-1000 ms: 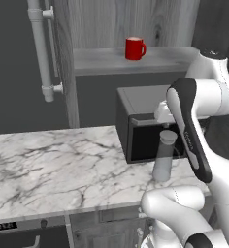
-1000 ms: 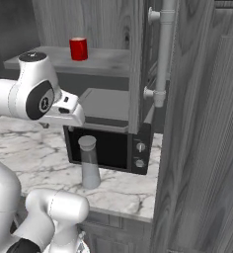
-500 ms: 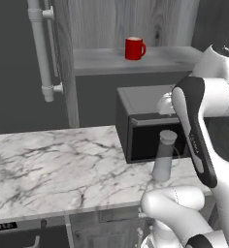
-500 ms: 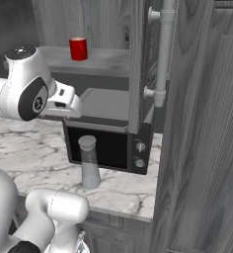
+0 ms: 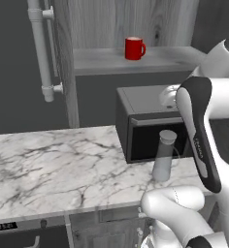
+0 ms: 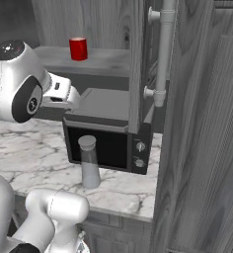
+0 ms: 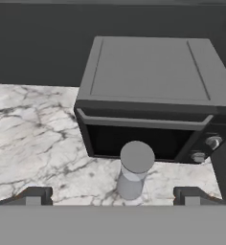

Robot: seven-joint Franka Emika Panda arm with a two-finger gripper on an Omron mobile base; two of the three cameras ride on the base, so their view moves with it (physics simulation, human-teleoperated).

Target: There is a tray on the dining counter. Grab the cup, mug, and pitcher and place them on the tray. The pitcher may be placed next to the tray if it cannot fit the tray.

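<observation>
The open, empty tool (image 7: pixel 113 195) hung above the pitcher (image 7: pixel 132 170), the mug (image 5: pixel 134 48) stood on its shelf (image 5: pixel 102 60), so nothing was moved yet.

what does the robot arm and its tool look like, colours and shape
The arm is glossy white with rounded, bulbous segments. A long black panel runs down one link, and a round dark grey cap sits on a joint in the right base view. The tool ends in two small dark grey fingertips. No cables show, but the black panel has lettering on it.
</observation>
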